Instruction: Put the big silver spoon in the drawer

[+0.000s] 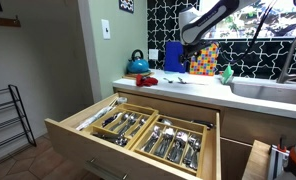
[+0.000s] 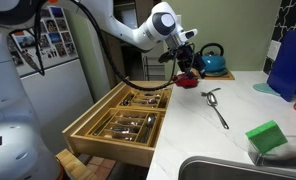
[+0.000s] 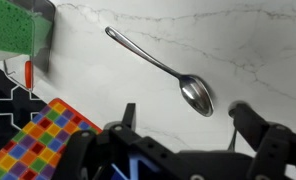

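The big silver spoon lies flat on the white marble counter, bowl toward my gripper; it also shows in an exterior view. My gripper is open and empty, its two fingers hovering above the counter either side of the spoon's bowl, not touching it. In both exterior views the gripper hangs above the counter. The light-wood drawer stands pulled open below the counter, its wooden compartments full of cutlery.
A green sponge and a colourful checkered board are near the spoon. A teal kettle, a small red object and a blue board stand on the counter. A sink is beside them.
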`<state>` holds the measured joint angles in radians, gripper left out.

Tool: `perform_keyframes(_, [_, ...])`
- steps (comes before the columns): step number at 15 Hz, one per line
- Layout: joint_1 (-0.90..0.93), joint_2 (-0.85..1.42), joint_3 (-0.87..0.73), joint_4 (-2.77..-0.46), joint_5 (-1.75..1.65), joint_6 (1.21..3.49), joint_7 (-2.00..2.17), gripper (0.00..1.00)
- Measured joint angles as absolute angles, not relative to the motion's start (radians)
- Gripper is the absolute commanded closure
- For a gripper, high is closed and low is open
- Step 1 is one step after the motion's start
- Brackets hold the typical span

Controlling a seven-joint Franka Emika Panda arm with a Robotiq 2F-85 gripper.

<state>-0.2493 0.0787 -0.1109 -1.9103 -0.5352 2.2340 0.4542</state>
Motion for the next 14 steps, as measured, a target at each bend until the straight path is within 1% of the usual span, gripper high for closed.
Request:
perform_keyframes(4, [-0.228, 0.168, -0.154, -1.84, -0.535, 2.235, 0.515, 0.0])
perform_keyframes(12, [-0.203, 0.192, -0.175, -1.822, -0.528, 2.239, 0.512, 0.0])
perform_keyframes(14, [-0.195, 0.216, -0.184, -1.814, -0.532, 2.269, 0.515, 0.0])
